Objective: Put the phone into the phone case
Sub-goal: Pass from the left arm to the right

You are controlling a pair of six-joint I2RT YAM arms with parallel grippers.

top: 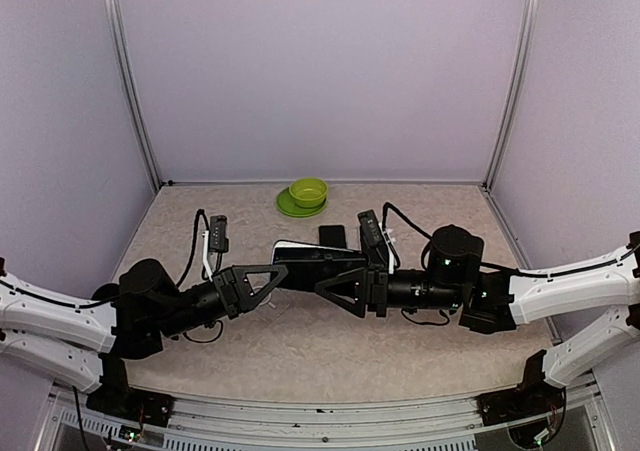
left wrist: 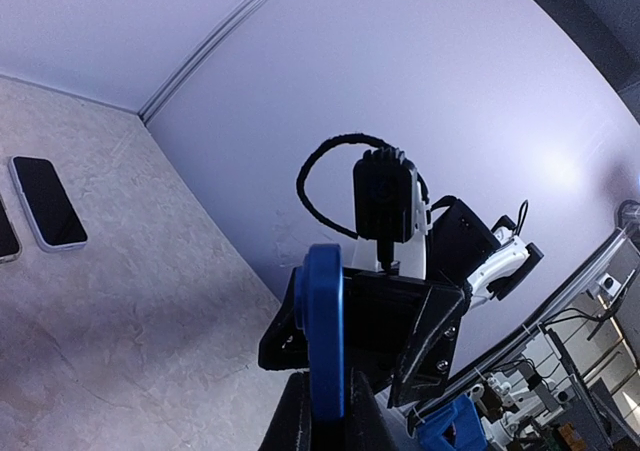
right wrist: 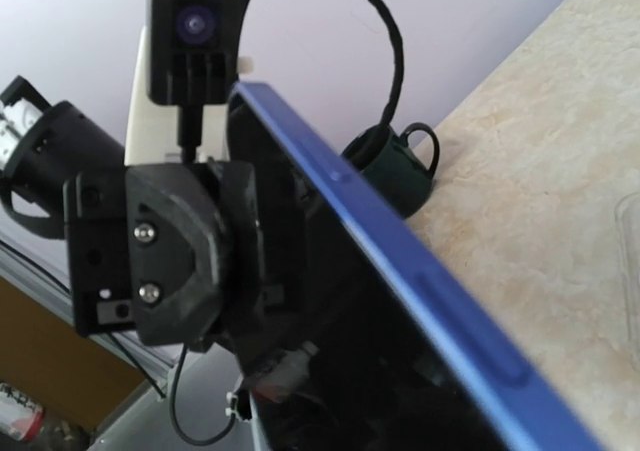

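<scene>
The phone point(top: 320, 253), blue-edged with a glossy black front, hangs tilted above the table between both arms. My left gripper point(top: 283, 274) is shut on one end of it. In the left wrist view the phone point(left wrist: 325, 321) stands edge-on between my left gripper's point(left wrist: 325, 396) dark fingers. My right gripper point(top: 322, 287) reaches over the other end. Its jaws stand apart on either side of the phone point(right wrist: 380, 311), with a gap showing in the left wrist view. A clear rim point(right wrist: 630, 231) lies on the table; I cannot tell whether it is the phone case.
A pale-rimmed phone-like slab point(left wrist: 45, 201) and a dark one point(left wrist: 4, 233) lie on the table beyond the grippers. The dark one shows from above as a black slab point(top: 332, 235). A green bowl point(top: 308, 190) on a green plate point(top: 288, 207) stands by the back wall.
</scene>
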